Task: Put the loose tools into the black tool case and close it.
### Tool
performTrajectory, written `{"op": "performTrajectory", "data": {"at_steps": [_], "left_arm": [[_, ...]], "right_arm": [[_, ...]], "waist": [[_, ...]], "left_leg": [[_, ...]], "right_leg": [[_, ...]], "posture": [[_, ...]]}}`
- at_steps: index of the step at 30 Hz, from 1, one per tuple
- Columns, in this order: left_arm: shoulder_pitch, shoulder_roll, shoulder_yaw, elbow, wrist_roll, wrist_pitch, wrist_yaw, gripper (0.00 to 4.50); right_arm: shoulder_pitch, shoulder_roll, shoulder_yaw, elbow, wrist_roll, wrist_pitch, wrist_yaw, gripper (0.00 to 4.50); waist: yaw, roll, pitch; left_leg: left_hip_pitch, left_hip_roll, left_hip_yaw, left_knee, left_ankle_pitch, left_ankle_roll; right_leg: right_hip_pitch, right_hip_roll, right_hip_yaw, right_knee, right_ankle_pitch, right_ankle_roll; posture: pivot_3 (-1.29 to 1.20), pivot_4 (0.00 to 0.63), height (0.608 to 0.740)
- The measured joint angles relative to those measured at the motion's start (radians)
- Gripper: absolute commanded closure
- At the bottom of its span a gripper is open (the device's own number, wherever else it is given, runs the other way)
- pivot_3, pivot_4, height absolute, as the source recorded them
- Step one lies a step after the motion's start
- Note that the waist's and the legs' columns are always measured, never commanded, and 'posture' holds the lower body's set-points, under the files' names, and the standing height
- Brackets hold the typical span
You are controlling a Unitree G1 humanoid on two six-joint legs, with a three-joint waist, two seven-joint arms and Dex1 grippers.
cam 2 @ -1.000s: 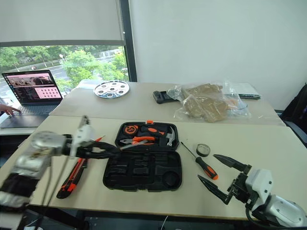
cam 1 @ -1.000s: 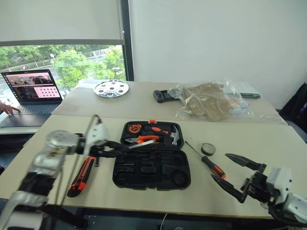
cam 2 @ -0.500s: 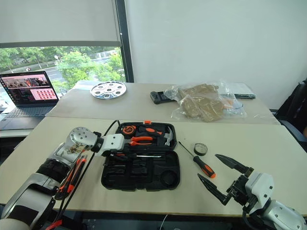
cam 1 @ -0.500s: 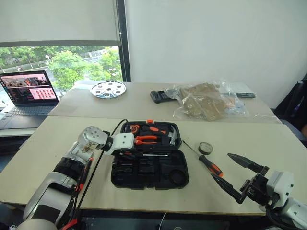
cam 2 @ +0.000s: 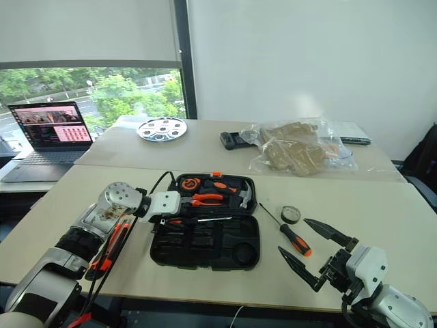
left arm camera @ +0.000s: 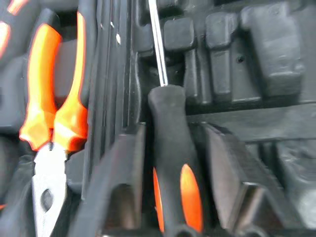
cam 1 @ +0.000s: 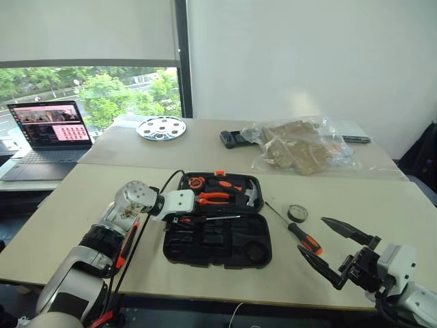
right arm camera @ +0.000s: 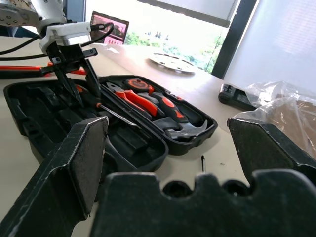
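Left claw over the open case, screwdriver between its fingers

My left claw (left arm camera: 170, 197) sat spread around a black-and-orange screwdriver (left arm camera: 170, 163) lying in the black tool case (cam 1: 217, 242); fingers looked loose, not squeezing it. Right claw (cam 1: 334, 246) hung wide open and empty near the second screwdriver (cam 1: 300, 236) and tape roll (cam 1: 296, 213) on the table (cam 1: 382, 205).

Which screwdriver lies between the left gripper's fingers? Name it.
The black-and-orange screwdriver lying in the open tool case, shaft along the hinge, flanked by the fingers. The other screwdriver lies on the table beside the tape roll.
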Motion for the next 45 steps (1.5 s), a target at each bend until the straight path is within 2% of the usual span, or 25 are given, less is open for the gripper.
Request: {"op": "performTrajectory", "data": {"at_steps": [4,8,12,13,17,27,40,45], "left_arm": [[0.007,-0.035,0.041,-0.028,-0.05,-0.006,0.036,1.65],[0.007,-0.05,0.091,-0.034,-0.097,0.001,0.057,2.79],[0.021,-0.064,0.092,0.009,-0.105,0.038,0.056,4.37],[0.028,-0.068,0.092,0.017,-0.104,0.051,0.054,4.46],[0.045,-0.087,0.087,0.021,-0.106,0.11,0.053,4.46],[0.076,-0.085,0.08,-0.034,-0.096,0.126,0.055,4.46],[0.074,-0.113,0.017,-0.05,0.048,0.042,0.154,4.46],[0.111,-0.129,0.074,-0.052,-0.024,0.034,0.15,4.46]], "right_arm": [[0.013,0.0,0.007,-0.018,0.009,0.01,0.0,0.0],[0.028,0.006,0.016,-0.018,0.009,0.015,-0.001,0.0],[0.03,0.009,0.029,-0.018,0.008,0.015,-0.005,0.0],[0.032,0.009,0.029,-0.018,0.008,0.015,-0.006,0.0],[0.037,0.009,0.027,-0.018,0.008,0.015,-0.011,0.0],[0.055,0.012,0.027,-0.018,0.007,0.015,-0.02,0.0],[0.016,0.032,0.033,0.005,-0.016,0.014,-0.04,0.0],[0.002,0.039,0.035,0.007,-0.021,0.011,-0.041,0.0]], "waist": [[0.0,-0.001,0.0],[-0.006,0.0,0.0],[-0.005,0.0,0.0],[-0.004,0.0,0.0],[-0.003,-0.001,0.0],[-0.003,0.0,0.0],[0.008,0.008,-0.007],[0.006,0.008,-0.007]], "left_leg": [[-0.002,0.0,-0.001,0.001,-0.001,0.002],[-0.001,-0.001,-0.001,0.001,-0.001,0.002],[-0.001,-0.002,-0.001,0.001,-0.001,0.002],[-0.001,-0.002,-0.001,0.001,-0.001,0.002],[-0.001,-0.002,-0.001,0.001,-0.002,0.003],[-0.001,-0.002,-0.001,0.001,-0.003,0.004],[0.002,-0.004,-0.002,0.001,-0.006,0.01],[0.0,-0.004,-0.002,0.002,-0.007,0.011]], "right_leg": [[0.0,0.0,0.0,0.0,0.001,-0.002],[0.0,0.001,0.001,-0.001,0.001,-0.001],[0.0,0.0,0.001,-0.002,0.0,-0.001],[0.0,0.0,0.001,-0.002,0.0,-0.001],[0.001,0.0,0.0,-0.003,0.0,0.0],[0.001,0.0,0.001,-0.004,0.0,0.0],[0.007,-0.002,0.002,-0.005,-0.001,0.002],[0.006,-0.003,0.003,-0.006,-0.001,0.003]], "posture": [[0.0,0.15,0.74],[0.0,0.15,0.74],[0.0,0.15,0.74],[0.0,0.15,0.74],[0.0,0.15,0.74],[0.0,0.15,0.74],[0.0,0.15,0.74],[0.0,0.15,0.74]]}}
